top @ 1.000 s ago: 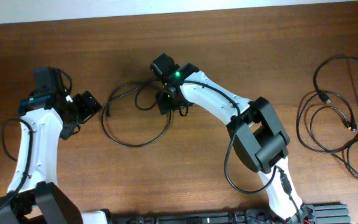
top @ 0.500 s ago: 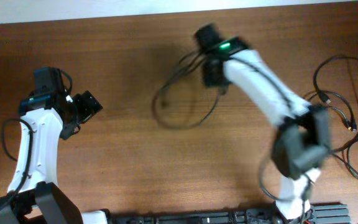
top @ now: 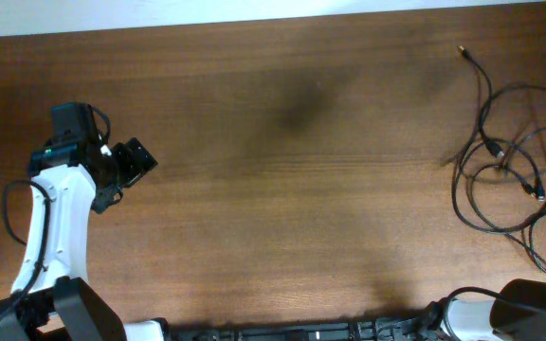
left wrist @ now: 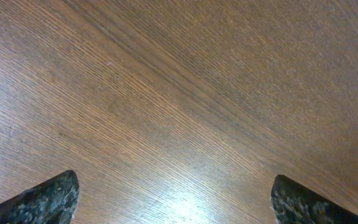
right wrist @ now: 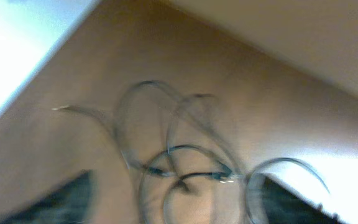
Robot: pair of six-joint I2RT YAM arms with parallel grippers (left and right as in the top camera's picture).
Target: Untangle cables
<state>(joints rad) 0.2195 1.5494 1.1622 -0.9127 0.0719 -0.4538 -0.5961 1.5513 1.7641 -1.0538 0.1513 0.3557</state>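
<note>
The cables [top: 505,161] are thin black cords lying in overlapping loops at the table's right edge. One silvery plug tip [top: 463,49] points toward the far edge. In the right wrist view the cables [right wrist: 185,155] are blurred loops on the wood below and ahead of my right gripper [right wrist: 179,202]. Its fingers stand wide apart with nothing between them. My left gripper [top: 138,159] is at the far left, far from the cables. It is open over bare wood in the left wrist view [left wrist: 176,202].
Only the right arm's base [top: 524,303] shows in the overhead view, at the bottom right corner. A black rail [top: 301,332] runs along the front edge. A white strip [top: 159,14] borders the table's far edge.
My right arm swept from the table's middle to the right, dragging a cable loop along. That loop now lies with the cables at the right edge. The left arm has not moved.
</note>
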